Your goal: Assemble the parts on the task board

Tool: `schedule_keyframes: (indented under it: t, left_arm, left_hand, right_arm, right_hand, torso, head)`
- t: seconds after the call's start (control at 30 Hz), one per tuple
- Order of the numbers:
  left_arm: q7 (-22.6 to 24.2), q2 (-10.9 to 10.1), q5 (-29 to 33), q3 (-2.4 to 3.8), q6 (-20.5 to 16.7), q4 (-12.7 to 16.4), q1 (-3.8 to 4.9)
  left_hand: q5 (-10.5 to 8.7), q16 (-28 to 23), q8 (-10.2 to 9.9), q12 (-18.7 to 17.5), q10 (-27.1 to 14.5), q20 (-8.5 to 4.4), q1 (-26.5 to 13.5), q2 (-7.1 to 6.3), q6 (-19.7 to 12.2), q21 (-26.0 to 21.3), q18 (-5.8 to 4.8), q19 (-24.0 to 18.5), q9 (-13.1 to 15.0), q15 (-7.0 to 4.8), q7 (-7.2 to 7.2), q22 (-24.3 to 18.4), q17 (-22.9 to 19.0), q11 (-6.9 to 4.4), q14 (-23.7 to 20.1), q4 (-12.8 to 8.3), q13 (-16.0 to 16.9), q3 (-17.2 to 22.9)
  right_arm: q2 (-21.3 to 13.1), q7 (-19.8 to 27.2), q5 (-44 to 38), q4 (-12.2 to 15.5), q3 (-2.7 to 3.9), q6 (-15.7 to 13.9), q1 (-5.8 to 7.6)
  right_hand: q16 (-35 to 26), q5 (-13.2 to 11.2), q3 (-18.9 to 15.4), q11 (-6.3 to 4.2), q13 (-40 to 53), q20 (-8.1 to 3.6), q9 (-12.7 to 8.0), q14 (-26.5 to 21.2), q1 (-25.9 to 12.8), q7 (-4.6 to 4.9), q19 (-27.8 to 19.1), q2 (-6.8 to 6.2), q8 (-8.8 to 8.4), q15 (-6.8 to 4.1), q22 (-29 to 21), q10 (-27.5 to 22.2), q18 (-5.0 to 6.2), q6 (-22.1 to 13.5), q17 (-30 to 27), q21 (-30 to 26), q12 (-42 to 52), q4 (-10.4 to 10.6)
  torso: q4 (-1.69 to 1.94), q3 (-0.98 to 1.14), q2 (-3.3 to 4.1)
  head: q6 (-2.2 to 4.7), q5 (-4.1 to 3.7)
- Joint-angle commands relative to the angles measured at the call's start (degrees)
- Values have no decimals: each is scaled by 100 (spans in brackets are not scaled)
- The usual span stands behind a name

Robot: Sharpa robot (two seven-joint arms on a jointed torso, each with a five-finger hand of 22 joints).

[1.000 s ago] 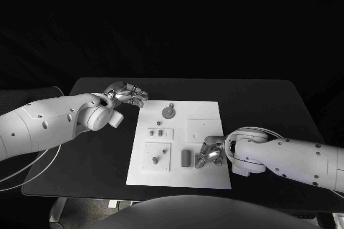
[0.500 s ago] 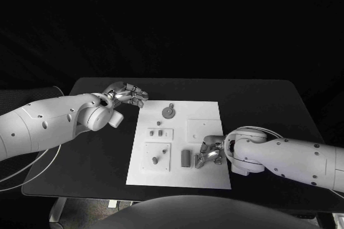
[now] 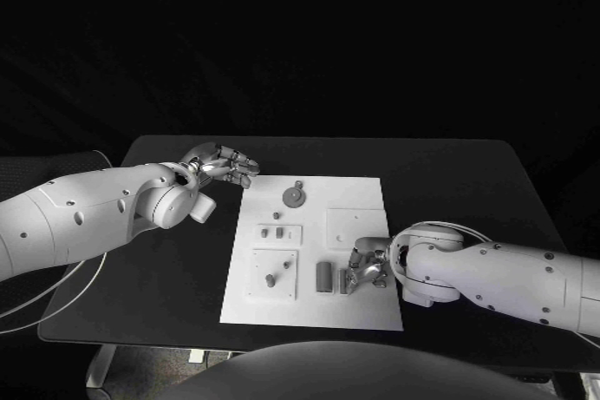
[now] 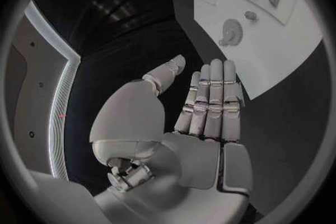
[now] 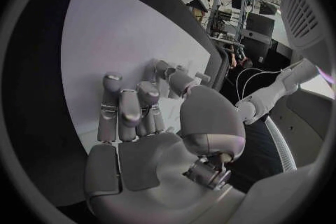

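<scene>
The board (image 3: pixel 356 196) has about six small parts on it, including one round gear (image 3: pixel 294 196). Left hand (image 3: pixel 223 166) hovers off the board with fingers loose, grasping nothing. Right hand (image 3: pixel 365 267) has fingers curled down by a bar (image 3: pixel 325 277), can't tell if it's grasping anything.

The scene is lit dimly from above; the background is left black. The task board (image 3: pixel 313 244) is shown bright. Straight edges are bent in both wrist views.

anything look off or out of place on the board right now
Nothing stands out. The task board lies flat and square on the table, with the small parts resting on it. The right hand is low over its near right area; the left hand hovers beside the board's far left corner.
</scene>
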Motion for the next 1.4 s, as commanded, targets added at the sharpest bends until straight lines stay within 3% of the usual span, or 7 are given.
schedule_keyframes:
  t: [0.03,0.73,0.87,1.0,1.17,1.33,1.4]
  left_arm:
    - [36,9,-23,4,64,17,7]
    - [43,-2,-23,3,61,9,7]
    - [68,-4,-20,3,89,-23,8]
    - [92,-2,41,3,65,-101,9]
    - [150,31,102,4,53,-196,9]
    - [227,79,251,7,49,-280,10]
    - [270,98,363,10,54,-303,11]
  left_hand:
    - [28,-31,37,-11,9,8,-16,9,-35,-28,101,-19,-10,25,6,10,10,22,14,37,-6,7]
    - [26,-41,38,-11,8,9,-18,6,-37,-32,100,-19,-12,26,7,14,23,22,16,39,-7,5]
    - [24,-44,38,-11,7,9,-21,1,-38,-33,99,-20,-13,26,8,15,26,23,16,40,-7,2]
    - [21,-54,38,-11,6,11,-25,-6,-39,-38,98,-25,-14,29,8,15,31,23,10,42,-8,-1]
    - [19,-122,41,-13,2,32,-28,-11,-44,-85,87,-84,-20,56,9,5,45,25,-48,47,-11,0]
    - [19,-243,38,-20,-23,83,-23,-10,-62,-170,73,-201,-31,114,17,-14,56,35,-162,44,-22,5]
    - [20,-354,31,-27,-51,138,-19,-1,-85,-246,61,-322,-40,174,26,-34,42,47,-292,36,-31,7]
  right_arm:
    - [29,-123,-209,-32,-43,95,-63]
    - [-191,-40,-89,39,-38,48,-62]
    - [-287,16,203,73,-4,5,50]
    - [-349,156,407,99,62,-248,233]
    - [-379,354,502,32,141,-616,432]
    - [-291,756,841,-432,292,-965,520]
    - [-206,1437,1076,-810,365,-1212,530]
  right_hand:
    - [-10,-8,-15,-11,-1,-15,9,45,41,-2,-1,77,17,8,102,48,76,37,13,-1,14,4]
    - [-11,-11,-54,-12,0,-12,9,48,22,-2,3,44,16,18,103,63,76,38,2,3,16,4]
    - [-30,-12,-117,17,-19,6,-13,21,-81,27,8,-33,-39,17,93,43,76,-61,-64,-6,-14,31]
    - [-59,-1,-209,70,-31,35,-50,-27,-384,80,10,-353,-110,10,77,8,76,-164,-160,-28,-46,221]
    - [-103,-17,-144,143,-45,32,-101,-122,-772,153,-1,-871,-206,-14,61,-46,76,-308,-319,-76,-78,829]
    - [-119,-23,-245,161,-47,20,-112,-181,-835,179,-40,-931,-254,-21,76,-97,76,-417,-381,-84,-93,929]
    - [-129,-22,-266,185,-54,16,-118,-198,-789,204,-69,-914,-284,-13,81,-121,76,-488,-383,-94,-106,920]
  torso:
    - [-4,5,2]
    - [-4,3,-1]
    - [-7,3,-3]
    - [-5,5,-3]
    - [-4,-2,-6]
    - [-7,3,-9]
    - [-10,-4,-18]
  head:
    - [0,-2]
    - [0,-1]
    - [20,-2]
    - [98,-15]
    - [248,-42]
    - [457,-82]
    - [577,-110]
